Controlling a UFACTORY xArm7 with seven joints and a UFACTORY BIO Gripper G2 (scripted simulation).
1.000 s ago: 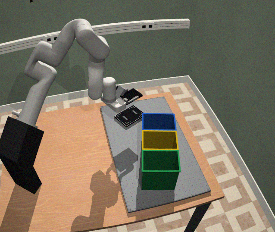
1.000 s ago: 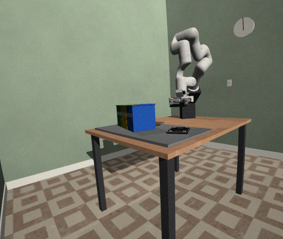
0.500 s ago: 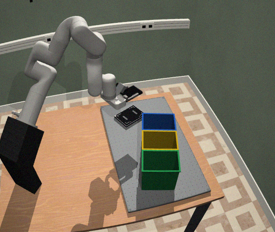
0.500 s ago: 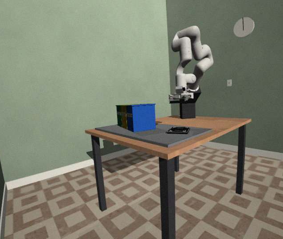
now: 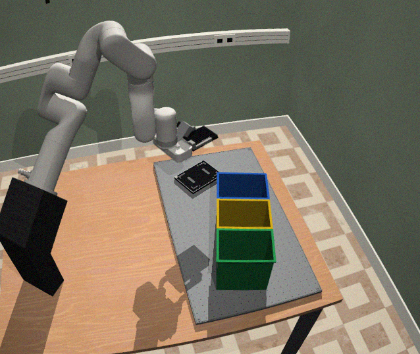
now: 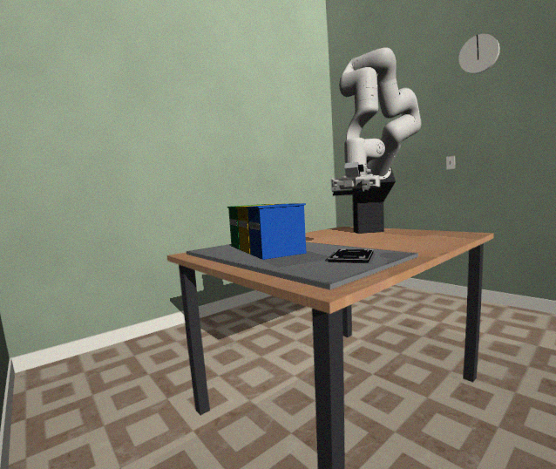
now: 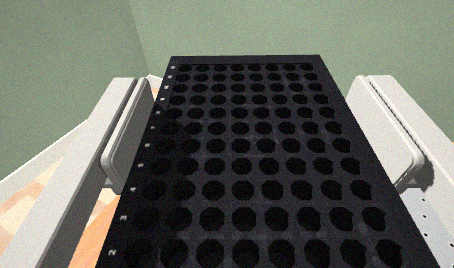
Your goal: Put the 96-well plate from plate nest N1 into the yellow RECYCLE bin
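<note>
The gripper (image 5: 199,138) (image 6: 355,184) (image 7: 256,125) was closed on the plate (image 5: 205,134) (image 6: 342,193) (image 7: 249,145), one pad at each long side, and held it above the table (image 5: 100,228) (image 6: 440,241). In the top view, the green bin (image 5: 243,276) (image 6: 233,227) stood nearest, then the yellow bin (image 5: 243,199) (image 6: 243,230), the blue bin (image 5: 241,174) (image 6: 283,230) and the nest (image 5: 199,177) (image 6: 350,255), with no plate on it. All three bins were upright. Only the wrist view showed the wells clearly; only the exterior view showed the wall clock (image 6: 479,52).
</note>
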